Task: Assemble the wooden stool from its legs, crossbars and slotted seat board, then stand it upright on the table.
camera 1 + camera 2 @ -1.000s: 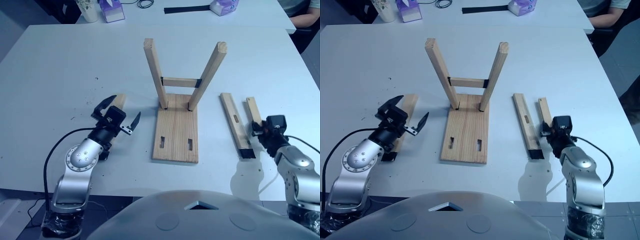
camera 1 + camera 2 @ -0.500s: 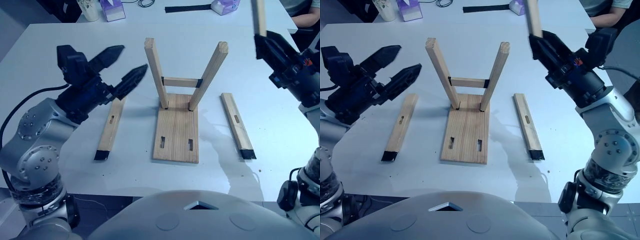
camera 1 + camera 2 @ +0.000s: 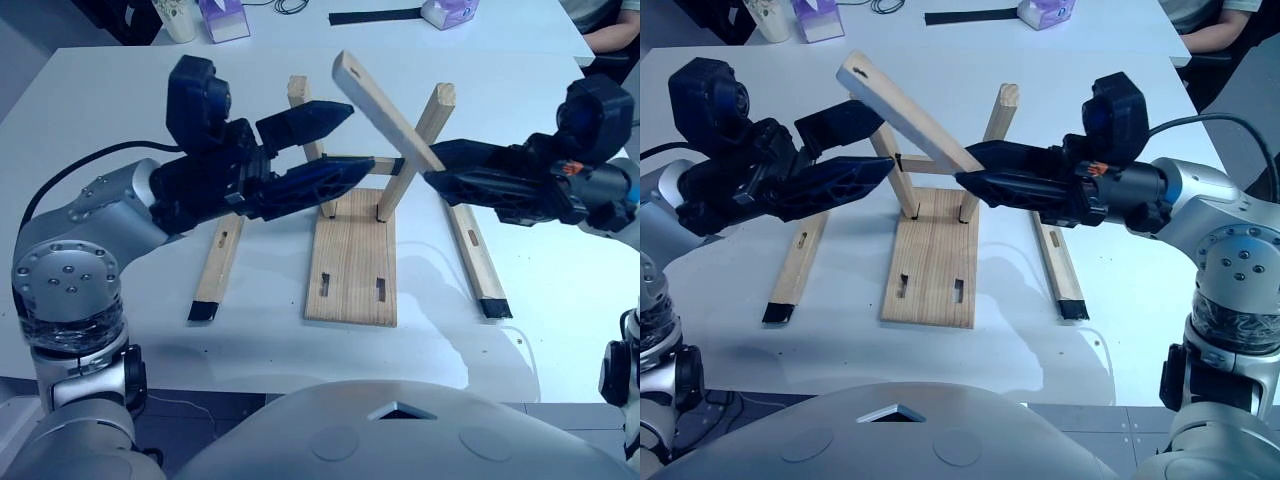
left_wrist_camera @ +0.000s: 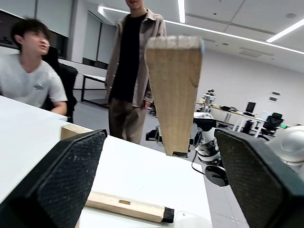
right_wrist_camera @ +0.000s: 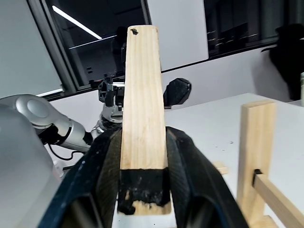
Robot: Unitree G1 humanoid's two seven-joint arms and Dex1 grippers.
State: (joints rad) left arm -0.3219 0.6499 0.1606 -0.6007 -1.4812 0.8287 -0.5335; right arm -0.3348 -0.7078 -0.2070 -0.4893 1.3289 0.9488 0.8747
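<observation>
Right gripper [image 3: 432, 170] is clamped on a wooden bar [image 3: 385, 105]. Both fingers [image 5: 183, 161] press flat vs. the bar's black-tipped end. The bar is held in the air over the table & tilted: gripped end low near the centre, free end rising toward the robot's left. There is a small dark mark near the free end.

Left gripper [image 3: 367, 137] faces it from the other side, fingers [image 4: 71, 185] spread wide apart & holding nothing. In the left wrist view the bar's free end sits betw. the two fingers w/o touching either.

Below both grippers the seat board [image 3: 350, 260] lies flat on the white table [image 3: 110, 110], its long side running away from the robot. Two legs stand in the board's far slots, splayed outward in a V: left upright leg [image 3: 297, 90] & right upright leg [image 3: 441, 100]. A crossbar [image 3: 925, 163] joins them approx. mid-height. The two near slots [image 3: 325, 283] hold nothing.

Two more legs lie flat on the table, roughly parallel to the board. The left loose leg [image 3: 222, 250] is on the board's left & the right loose leg [image 3: 472, 250] on its right. Each has a black tip nearest the robot & a slot in its upper face.

On a second table at the far edge: tissue boxes [image 3: 225, 18], a cup [image 3: 178, 18], a black strip [image 3: 375, 17].
</observation>
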